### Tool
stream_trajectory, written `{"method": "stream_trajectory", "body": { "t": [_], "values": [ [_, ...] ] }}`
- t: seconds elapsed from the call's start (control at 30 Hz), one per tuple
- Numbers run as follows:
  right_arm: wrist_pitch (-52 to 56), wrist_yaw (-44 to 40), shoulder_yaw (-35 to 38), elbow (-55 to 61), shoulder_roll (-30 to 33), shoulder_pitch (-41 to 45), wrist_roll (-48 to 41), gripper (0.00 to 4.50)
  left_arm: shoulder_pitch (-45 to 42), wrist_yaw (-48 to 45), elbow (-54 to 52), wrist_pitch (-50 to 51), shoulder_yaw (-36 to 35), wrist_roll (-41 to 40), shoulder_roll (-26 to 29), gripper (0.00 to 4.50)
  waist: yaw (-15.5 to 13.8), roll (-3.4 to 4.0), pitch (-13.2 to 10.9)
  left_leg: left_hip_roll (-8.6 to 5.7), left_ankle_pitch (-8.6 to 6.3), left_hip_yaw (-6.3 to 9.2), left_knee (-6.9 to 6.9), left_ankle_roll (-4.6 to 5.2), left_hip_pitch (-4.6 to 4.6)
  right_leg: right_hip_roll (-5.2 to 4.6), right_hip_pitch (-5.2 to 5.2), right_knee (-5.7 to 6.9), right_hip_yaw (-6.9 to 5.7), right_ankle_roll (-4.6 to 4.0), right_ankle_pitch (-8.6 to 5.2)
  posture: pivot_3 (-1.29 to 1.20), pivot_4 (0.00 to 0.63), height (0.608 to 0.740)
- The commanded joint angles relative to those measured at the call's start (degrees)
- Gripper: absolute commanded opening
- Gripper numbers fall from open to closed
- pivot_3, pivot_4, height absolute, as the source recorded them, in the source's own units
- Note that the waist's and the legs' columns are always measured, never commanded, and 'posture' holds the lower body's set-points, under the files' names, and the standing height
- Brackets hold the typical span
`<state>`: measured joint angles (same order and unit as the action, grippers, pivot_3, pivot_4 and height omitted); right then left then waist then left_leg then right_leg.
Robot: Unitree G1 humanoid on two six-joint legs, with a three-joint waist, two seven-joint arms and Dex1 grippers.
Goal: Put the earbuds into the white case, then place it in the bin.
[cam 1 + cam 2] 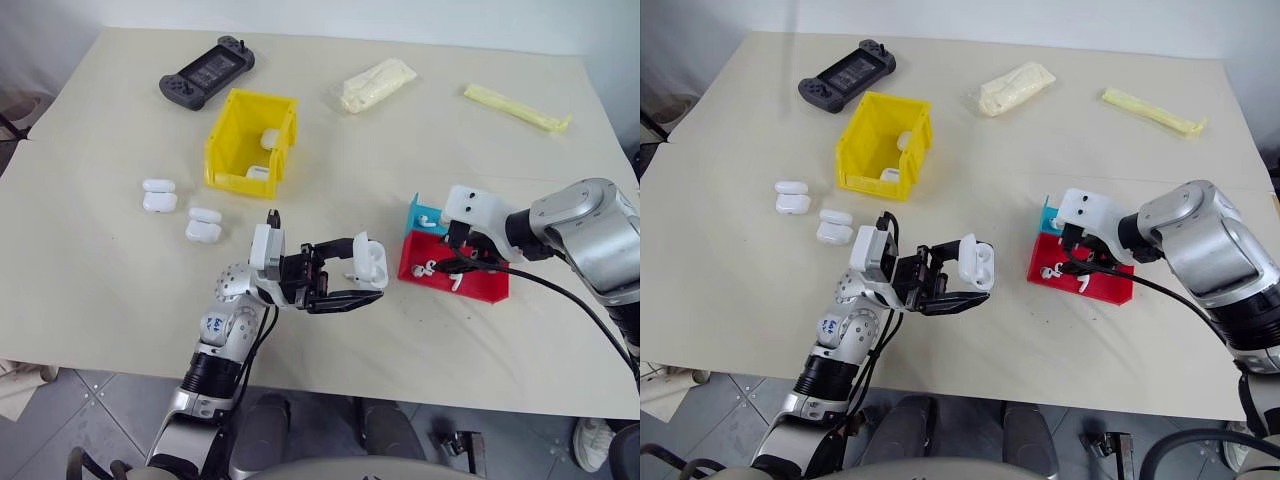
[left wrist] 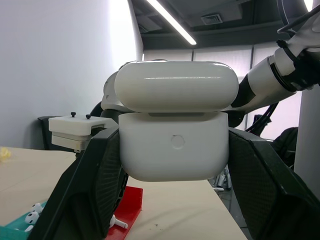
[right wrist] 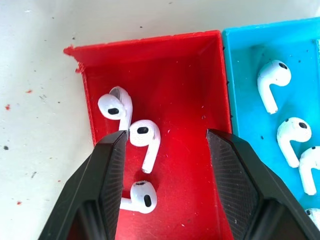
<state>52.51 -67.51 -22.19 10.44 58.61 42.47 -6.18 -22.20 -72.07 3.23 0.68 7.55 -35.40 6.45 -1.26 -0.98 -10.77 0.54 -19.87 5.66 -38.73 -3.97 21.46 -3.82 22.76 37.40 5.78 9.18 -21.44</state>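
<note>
Left gripper (image 1: 352, 283) pinches the small shiny white case (image 1: 369, 261), its lid up.
Right gripper (image 3: 165, 145), fingers spread, hangs over white earbuds (image 3: 144, 140) in the red tray (image 3: 185, 90), at 3 o'clock from the case; yellow plastic bin (image 1: 228, 148) sits at 11 o'clock.

Even, bright overhead light; ceiling strip lamps (image 2: 172, 22) glare. Soft, short shadows on the tabletop (image 1: 100, 300). Head views sharp; the white case (image 2: 172, 132) shows sheen.

Glossy white plastic case (image 2: 175, 132), bright yellow plastic bin (image 1: 250, 140), matt table (image 1: 100, 300).
</note>
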Motion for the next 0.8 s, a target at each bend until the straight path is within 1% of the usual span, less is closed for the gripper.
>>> {"method": "stream_trajectory", "body": {
  "t": [0.03,0.37,0.8],
  "values": [
    [-0.4,0.4,0.2,0.4,-0.5,0.5,0.8,2.64,0.5,0.2,-1.9,-0.6,0.1,0.0,-0.3,2.79,0.1,0.0,0.0,0.0,0.0,0.0,0.0,0.0,0.0,0.0,0.0,0.0,0.0,0.0,0.0,0.0,0.15,0.74],
    [0.3,0.8,-0.8,0.9,-2.0,0.2,1.3,2.64,0.7,0.5,-2.1,-0.6,0.0,0.0,-0.1,2.79,0.0,0.0,0.0,0.0,0.0,0.0,0.02,0.0,0.0,0.0,0.01,0.0,0.0,0.0,0.0,0.0,0.15,0.74],
    [-0.1,0.8,-1.5,0.5,-1.5,-0.5,2.6,2.64,0.4,0.7,-1.7,-0.9,-0.2,0.0,-0.2,2.79,0.0,0.0,0.0,0.0,0.0,0.0,0.02,0.0,0.0,0.0,0.01,0.0,0.0,0.0,0.0,0.0,0.15,0.74]
  ]
}}
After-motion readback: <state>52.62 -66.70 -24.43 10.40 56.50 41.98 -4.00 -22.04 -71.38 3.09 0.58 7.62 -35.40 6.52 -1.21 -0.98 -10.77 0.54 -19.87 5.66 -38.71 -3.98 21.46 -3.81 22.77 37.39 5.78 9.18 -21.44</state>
